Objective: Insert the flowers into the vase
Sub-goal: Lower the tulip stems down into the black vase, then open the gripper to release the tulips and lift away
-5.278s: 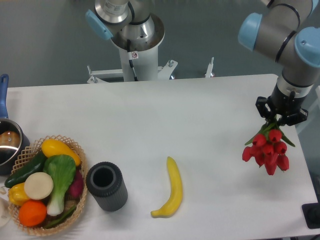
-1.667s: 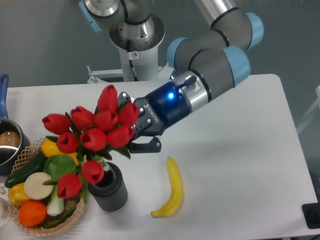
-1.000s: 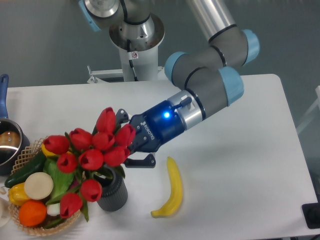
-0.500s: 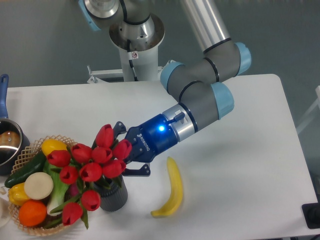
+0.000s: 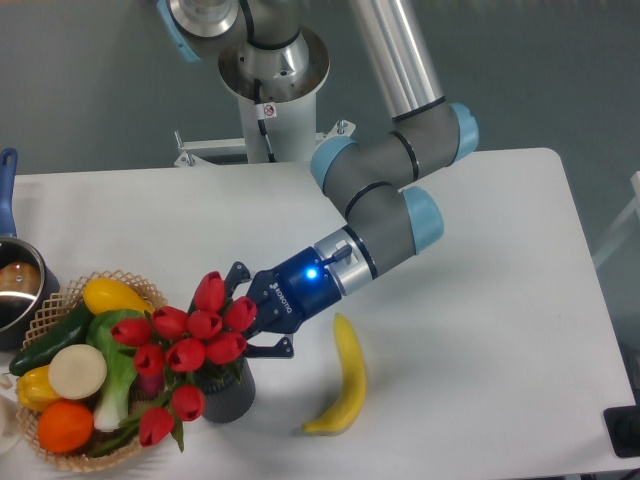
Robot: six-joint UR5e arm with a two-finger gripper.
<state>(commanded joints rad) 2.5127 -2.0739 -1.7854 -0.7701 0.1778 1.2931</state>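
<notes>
The flowers (image 5: 187, 345), a bunch of red tulips with green leaves, stand over the vase (image 5: 231, 397), a dark grey ribbed cylinder near the table's front left. The blooms hide the vase's mouth, and the stems go down toward it. My gripper (image 5: 243, 318) is just right of the blooms, low over the vase, fingers around the stems. It appears shut on the bunch, though the contact is hidden by the blooms.
A wicker basket (image 5: 122, 283) with vegetables and fruit touches the vase's left side. A banana (image 5: 340, 375) lies right of the vase. A steel pot (image 5: 15, 285) with a blue handle sits at the left edge.
My gripper has carried the flowers from the table's right side to the left and lowered them. In the last half second the bunch sank further onto the vase.
</notes>
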